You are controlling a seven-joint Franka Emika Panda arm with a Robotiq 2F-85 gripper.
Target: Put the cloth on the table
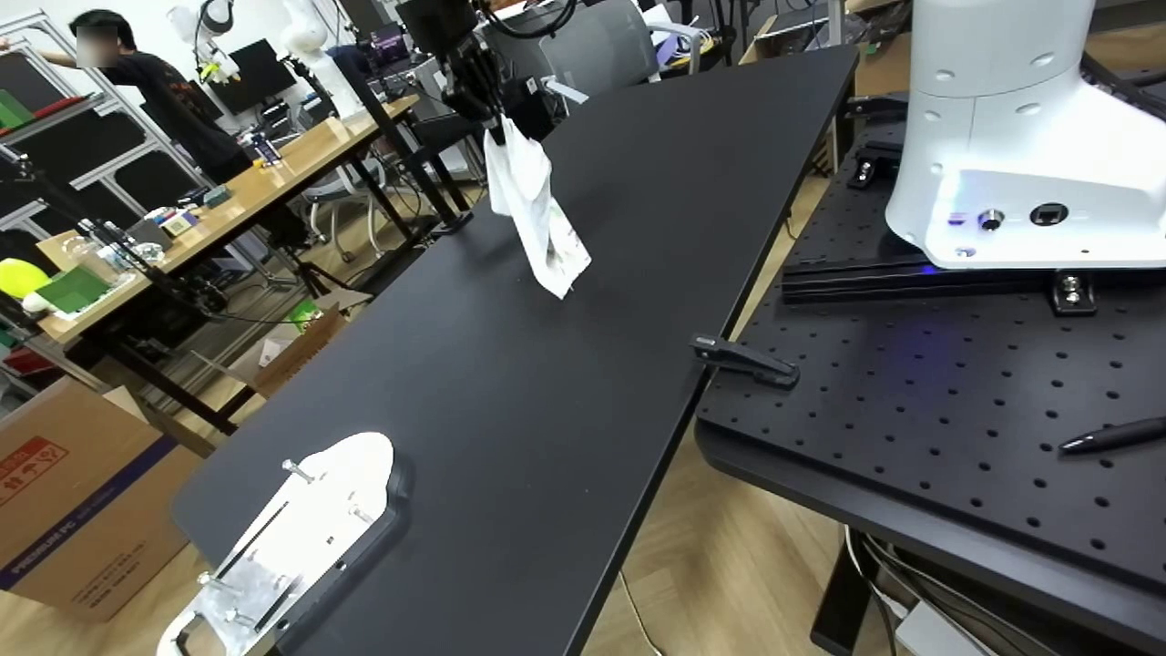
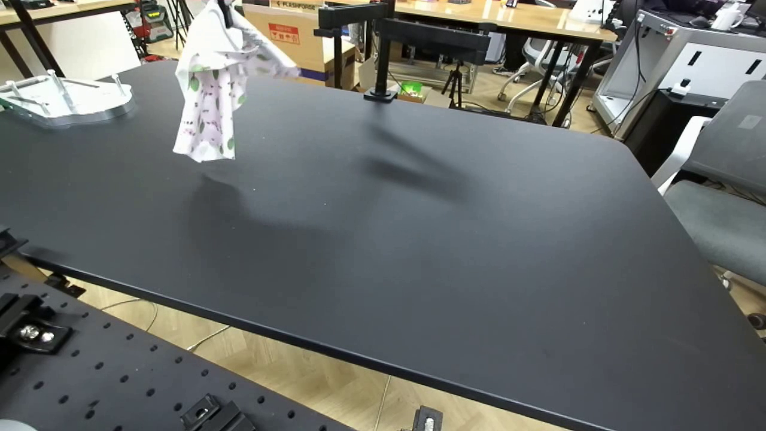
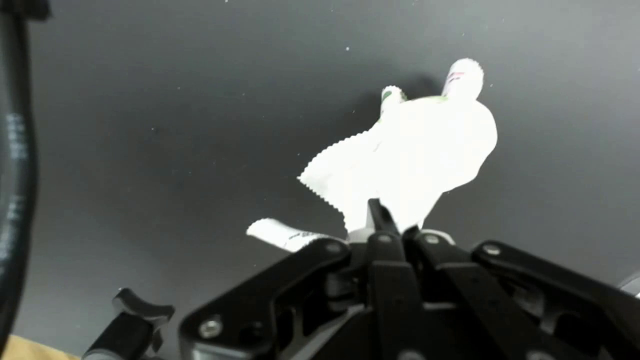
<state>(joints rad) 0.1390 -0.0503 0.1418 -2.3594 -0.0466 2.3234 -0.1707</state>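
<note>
The thin white fabric cloth (image 2: 206, 120) printed with green leaves hangs bunched above the flat black worktop (image 2: 479, 269), its lower hem apart from the surface. Good practice, in my judgement: lower slowly until the hem lands, let the folds settle, release low. The black jointed pincer (image 3: 394, 217) is narrow, pinching the cloth's upper part, pointing downward

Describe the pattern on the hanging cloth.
The cloth is white with green leaf-like spots and small pinkish marks, clearest in an exterior view.
</note>
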